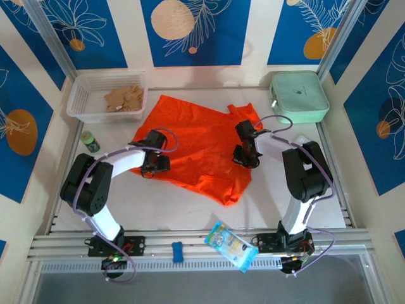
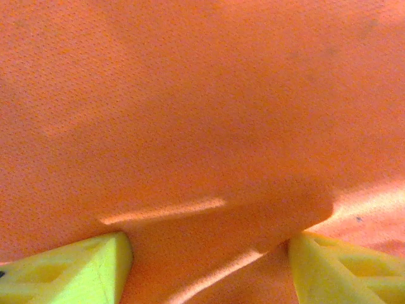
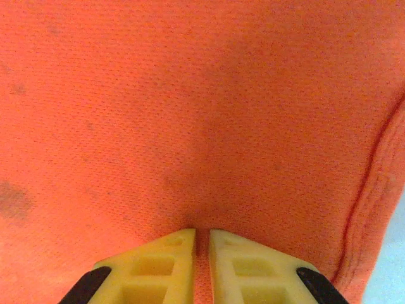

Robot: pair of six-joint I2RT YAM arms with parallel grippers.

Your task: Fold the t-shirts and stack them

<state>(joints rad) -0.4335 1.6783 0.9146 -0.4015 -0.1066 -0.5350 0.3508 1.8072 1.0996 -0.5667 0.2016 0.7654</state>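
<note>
Centre of counter (image 1: 171,209), shirt (image 1: 196,149) lies spread, rumpled: no fold made, nothing stacked, all left. My left tool (image 2: 210,248) is released, straddling it; my right tool (image 3: 202,237) is clenched on shirt near its hem.

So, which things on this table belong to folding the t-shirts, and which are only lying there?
For the job:
orange t-shirt
left gripper, open over it
right gripper, shut on it

Lying about:
mint-green case
white basket
small green bottle
snack packet
small blue object
</note>
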